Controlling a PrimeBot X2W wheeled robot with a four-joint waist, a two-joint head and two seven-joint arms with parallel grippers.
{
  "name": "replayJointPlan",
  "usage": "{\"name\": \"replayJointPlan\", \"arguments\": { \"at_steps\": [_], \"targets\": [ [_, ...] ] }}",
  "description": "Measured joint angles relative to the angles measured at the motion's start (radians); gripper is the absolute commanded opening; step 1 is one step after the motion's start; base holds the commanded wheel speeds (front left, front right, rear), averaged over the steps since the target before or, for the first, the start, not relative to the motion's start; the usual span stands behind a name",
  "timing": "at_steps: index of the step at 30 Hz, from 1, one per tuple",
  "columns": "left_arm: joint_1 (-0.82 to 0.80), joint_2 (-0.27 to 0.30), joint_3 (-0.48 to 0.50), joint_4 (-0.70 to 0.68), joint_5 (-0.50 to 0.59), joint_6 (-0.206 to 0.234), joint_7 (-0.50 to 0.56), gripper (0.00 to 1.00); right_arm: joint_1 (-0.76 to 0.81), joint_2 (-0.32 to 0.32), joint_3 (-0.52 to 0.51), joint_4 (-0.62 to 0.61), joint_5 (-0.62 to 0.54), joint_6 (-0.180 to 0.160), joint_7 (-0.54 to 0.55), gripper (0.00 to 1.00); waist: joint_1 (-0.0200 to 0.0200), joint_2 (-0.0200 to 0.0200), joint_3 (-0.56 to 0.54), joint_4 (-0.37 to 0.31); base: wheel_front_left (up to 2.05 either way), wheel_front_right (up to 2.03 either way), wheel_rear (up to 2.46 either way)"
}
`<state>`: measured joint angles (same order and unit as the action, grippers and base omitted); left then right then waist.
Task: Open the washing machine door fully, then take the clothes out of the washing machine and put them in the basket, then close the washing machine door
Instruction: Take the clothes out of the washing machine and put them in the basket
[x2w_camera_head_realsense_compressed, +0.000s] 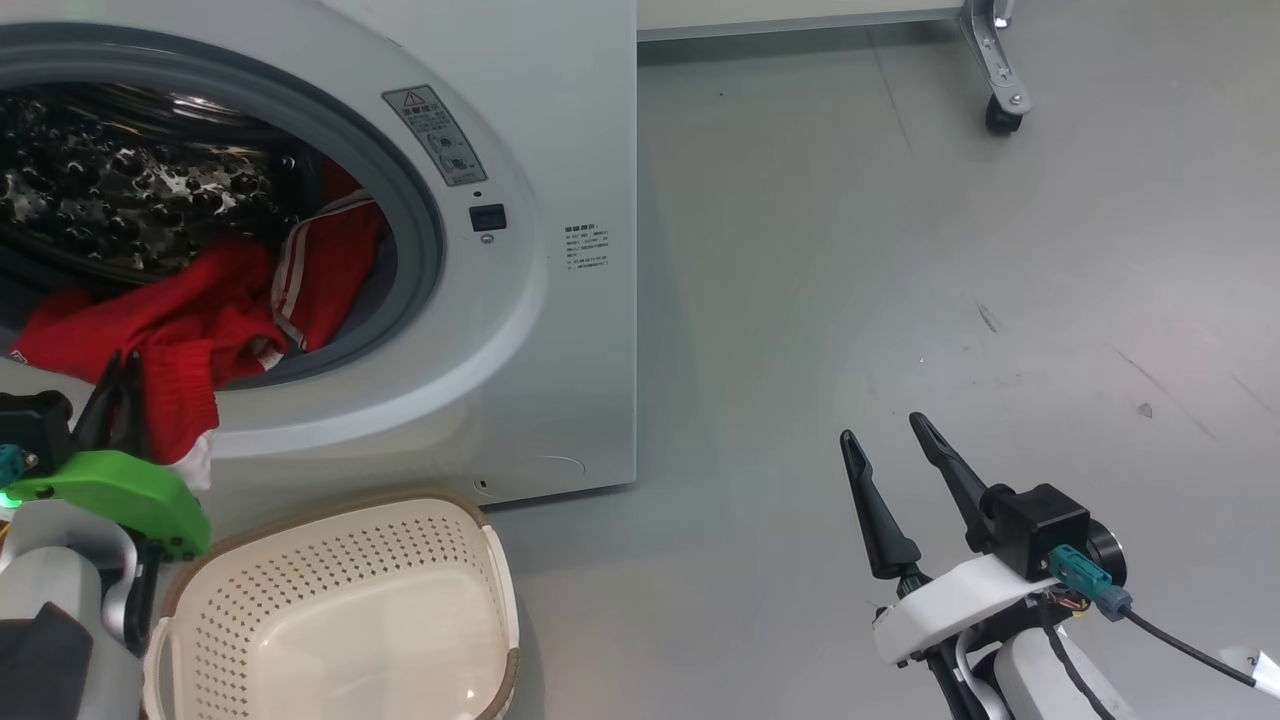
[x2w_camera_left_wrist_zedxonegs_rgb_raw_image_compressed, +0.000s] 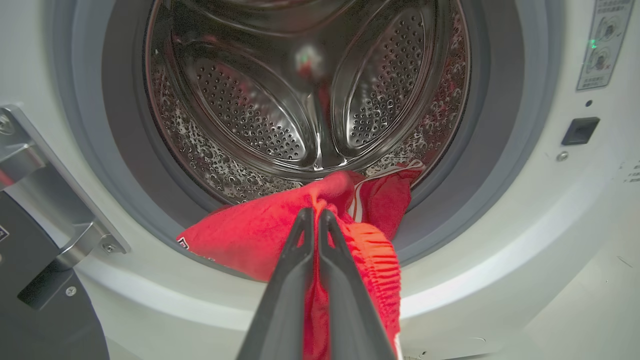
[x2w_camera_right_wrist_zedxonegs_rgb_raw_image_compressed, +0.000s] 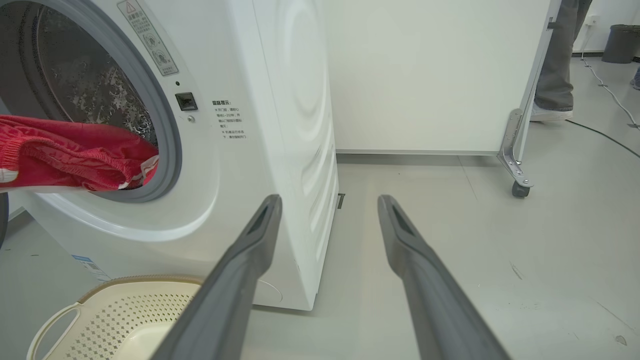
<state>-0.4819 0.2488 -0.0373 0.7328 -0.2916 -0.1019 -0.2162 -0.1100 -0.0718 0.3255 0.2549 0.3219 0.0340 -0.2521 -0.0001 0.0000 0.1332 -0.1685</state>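
Head view, clothes spilling from washing machine; basket just below

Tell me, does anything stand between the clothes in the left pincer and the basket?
Nothing visible does. The left pincer is shut on the clothes at the washer opening, and the empty basket sits on the floor below it.

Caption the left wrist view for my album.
Left gripper shut on red clothes hanging out of the washing machine.
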Motion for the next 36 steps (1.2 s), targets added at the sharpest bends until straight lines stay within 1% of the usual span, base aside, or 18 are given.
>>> {"name": "replayJointPlan", "arguments": {
  "at_steps": [6, 16, 23, 31, 36],
  "targets": [
    [0.034, -0.015, -0.001, -0.042, -0.001, 0.0, -0.015, 0.0, 0.009, -0.001, -0.001, 0.0, 0.0, 0.004, 0.0, 1.0, 0.0, 0.0, -0.02, 0.01, 0.0, 0.0, 0.0],
    [0.083, -0.037, -0.007, -0.183, -0.005, -0.002, -0.033, 0.0, 0.02, -0.002, -0.003, -0.001, -0.008, 0.016, 0.0, 1.0, 0.0, 0.0, -0.036, 0.017, 0.0, 0.0, 0.0],
    [0.104, -0.046, 0.006, -0.276, -0.005, -0.002, -0.033, 0.0, 0.025, -0.002, -0.003, -0.001, -0.01, 0.017, 0.0, 1.0, 0.0, 0.0, -0.04, 0.015, 0.0, 0.0, 0.0],
    [0.167, -0.052, 0.009, -0.317, -0.005, -0.001, -0.033, 0.0, 0.032, 0.0, -0.004, -0.01, -0.011, 0.026, 0.0, 1.0, 0.0, 0.0, -0.03, 0.002, 0.0, 0.0, 0.0],
    [0.197, -0.052, 0.004, -0.306, -0.004, 0.0, -0.033, 0.0, 0.032, 0.001, -0.009, -0.018, -0.011, 0.026, 0.0, 1.0, 0.0, 0.0, -0.013, -0.008, 0.0, 0.0, 0.0]
  ]
}}
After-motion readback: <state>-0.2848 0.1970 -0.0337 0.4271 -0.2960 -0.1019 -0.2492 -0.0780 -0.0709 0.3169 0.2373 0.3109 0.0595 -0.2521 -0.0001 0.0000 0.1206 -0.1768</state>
